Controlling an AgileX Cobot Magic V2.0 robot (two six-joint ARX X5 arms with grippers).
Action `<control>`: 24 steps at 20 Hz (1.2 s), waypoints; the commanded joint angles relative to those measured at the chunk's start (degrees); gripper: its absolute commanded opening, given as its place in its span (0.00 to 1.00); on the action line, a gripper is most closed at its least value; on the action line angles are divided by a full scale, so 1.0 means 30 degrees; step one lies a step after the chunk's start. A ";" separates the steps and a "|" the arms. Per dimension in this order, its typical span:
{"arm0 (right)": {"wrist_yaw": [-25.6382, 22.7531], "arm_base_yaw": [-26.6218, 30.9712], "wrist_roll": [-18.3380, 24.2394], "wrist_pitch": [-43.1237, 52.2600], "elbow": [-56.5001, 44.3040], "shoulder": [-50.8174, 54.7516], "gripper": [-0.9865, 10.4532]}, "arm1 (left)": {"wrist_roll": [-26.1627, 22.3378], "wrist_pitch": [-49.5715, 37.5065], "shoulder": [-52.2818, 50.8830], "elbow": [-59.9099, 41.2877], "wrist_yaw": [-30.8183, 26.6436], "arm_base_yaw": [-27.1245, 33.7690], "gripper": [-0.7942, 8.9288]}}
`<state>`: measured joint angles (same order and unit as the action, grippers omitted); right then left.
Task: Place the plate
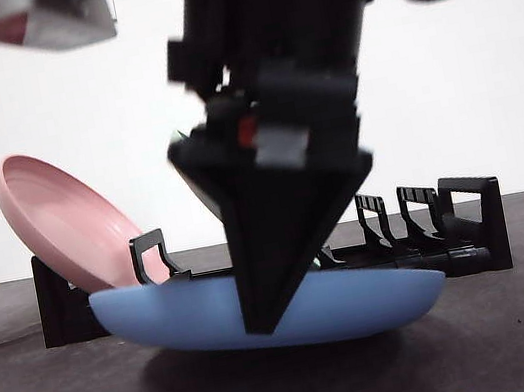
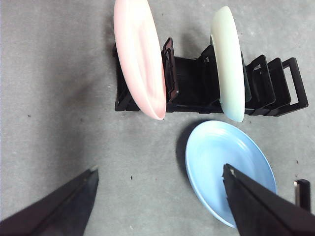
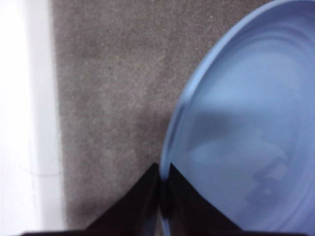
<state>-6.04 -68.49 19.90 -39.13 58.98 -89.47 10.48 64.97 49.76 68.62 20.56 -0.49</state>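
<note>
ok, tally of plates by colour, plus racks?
Pink plate: 1, standing in the black dish rack
Pale green plate: 1, standing in the rack
Blue plate: 1, rim pinched by the right gripper, beside the rack
Black dish rack: 1
Total: 3 plates, 1 rack, 4 things

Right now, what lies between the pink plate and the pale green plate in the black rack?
Left wrist view: only empty black rack slots separate the pink plate and the pale green plate.
</note>
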 commanded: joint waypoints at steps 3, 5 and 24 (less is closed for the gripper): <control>0.0007 -0.0109 0.0204 0.0532 0.0372 -0.0903 0.10 | -0.0270 -0.0058 0.0138 0.0503 0.0087 0.0015 0.50; 0.0015 -0.0007 -0.0102 0.0525 0.0372 -0.1035 0.17 | -0.0270 -0.0058 0.0138 0.0503 0.0087 0.0015 0.50; 0.4932 0.6127 -0.6652 -0.3446 0.1880 0.6113 0.25 | 0.1253 -0.4539 0.2193 0.0525 0.0102 -0.0889 0.50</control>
<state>8.78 -49.76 1.34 -49.65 63.61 -70.74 13.58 52.36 55.57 68.66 20.58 -3.07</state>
